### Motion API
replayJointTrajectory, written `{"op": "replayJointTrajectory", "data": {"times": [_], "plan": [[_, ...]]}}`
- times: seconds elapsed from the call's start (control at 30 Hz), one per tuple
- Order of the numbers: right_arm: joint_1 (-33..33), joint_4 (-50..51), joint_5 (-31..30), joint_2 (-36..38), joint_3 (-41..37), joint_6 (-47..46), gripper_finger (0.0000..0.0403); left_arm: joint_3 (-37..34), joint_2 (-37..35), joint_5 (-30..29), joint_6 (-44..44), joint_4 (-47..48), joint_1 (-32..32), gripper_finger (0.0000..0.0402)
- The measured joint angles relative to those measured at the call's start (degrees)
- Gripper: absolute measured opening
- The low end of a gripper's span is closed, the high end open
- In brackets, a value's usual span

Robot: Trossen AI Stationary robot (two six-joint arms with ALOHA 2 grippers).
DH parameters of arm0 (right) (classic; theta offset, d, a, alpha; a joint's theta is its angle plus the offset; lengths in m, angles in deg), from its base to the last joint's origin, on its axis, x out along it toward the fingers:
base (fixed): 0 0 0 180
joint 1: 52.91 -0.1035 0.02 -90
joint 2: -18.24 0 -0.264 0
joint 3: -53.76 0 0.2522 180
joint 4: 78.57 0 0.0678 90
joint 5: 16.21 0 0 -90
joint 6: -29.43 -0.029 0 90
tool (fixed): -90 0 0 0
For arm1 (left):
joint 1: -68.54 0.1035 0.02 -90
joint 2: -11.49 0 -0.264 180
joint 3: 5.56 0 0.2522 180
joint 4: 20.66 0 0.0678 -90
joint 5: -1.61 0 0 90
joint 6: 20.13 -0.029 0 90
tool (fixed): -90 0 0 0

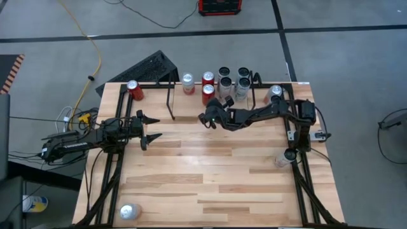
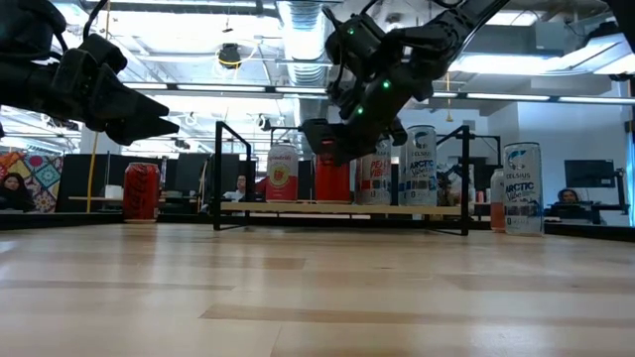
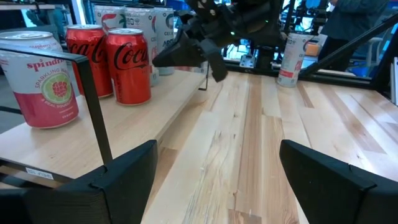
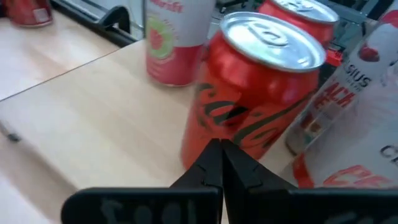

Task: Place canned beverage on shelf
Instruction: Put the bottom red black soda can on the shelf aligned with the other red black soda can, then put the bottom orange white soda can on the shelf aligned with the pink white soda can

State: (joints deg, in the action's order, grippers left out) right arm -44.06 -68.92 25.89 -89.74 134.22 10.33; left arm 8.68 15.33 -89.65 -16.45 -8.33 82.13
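Right gripper (image 1: 205, 119) upper centre of high view, fingers pressed together, prob. just clear of red cola can (image 4: 255, 99) on shelf (image 2: 337, 209), left gripper (image 1: 152, 127) mid-left, fingers spread, empty.

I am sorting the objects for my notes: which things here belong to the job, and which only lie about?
Job: shelf; red cola can on it; right gripper, shut just before that can.

Lying about: red can at far-left corner; silver can at near edge; left gripper, open, waiting.

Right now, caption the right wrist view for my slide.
Shut right hand in front of upright red aluminium cola can on light wood shelf board.
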Motion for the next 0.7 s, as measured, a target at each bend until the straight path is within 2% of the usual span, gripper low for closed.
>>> {"op": "replayJointTrajectory", "data": {"times": [0.27, 0.57, 0.7], "plan": [[1.8, -1.1, -0.1, 0.0, 0.0, 1.4, 0.002, 0.0, 0.0, 0.0, 0.0, 0.0, 0.0, 0.0323], [-0.6, -1.2, -0.1, 0.0, 0.0, 1.2, 0.002, 0.0, 0.0, 0.0, 0.0, 0.0, 0.0, 0.0323], [0.3, -1.3, -0.6, 0.0, 0.0, 1.6, 0.002, 0.0, 0.0, 0.0, 0.0, 0.0, 0.0, 0.0323]]}}
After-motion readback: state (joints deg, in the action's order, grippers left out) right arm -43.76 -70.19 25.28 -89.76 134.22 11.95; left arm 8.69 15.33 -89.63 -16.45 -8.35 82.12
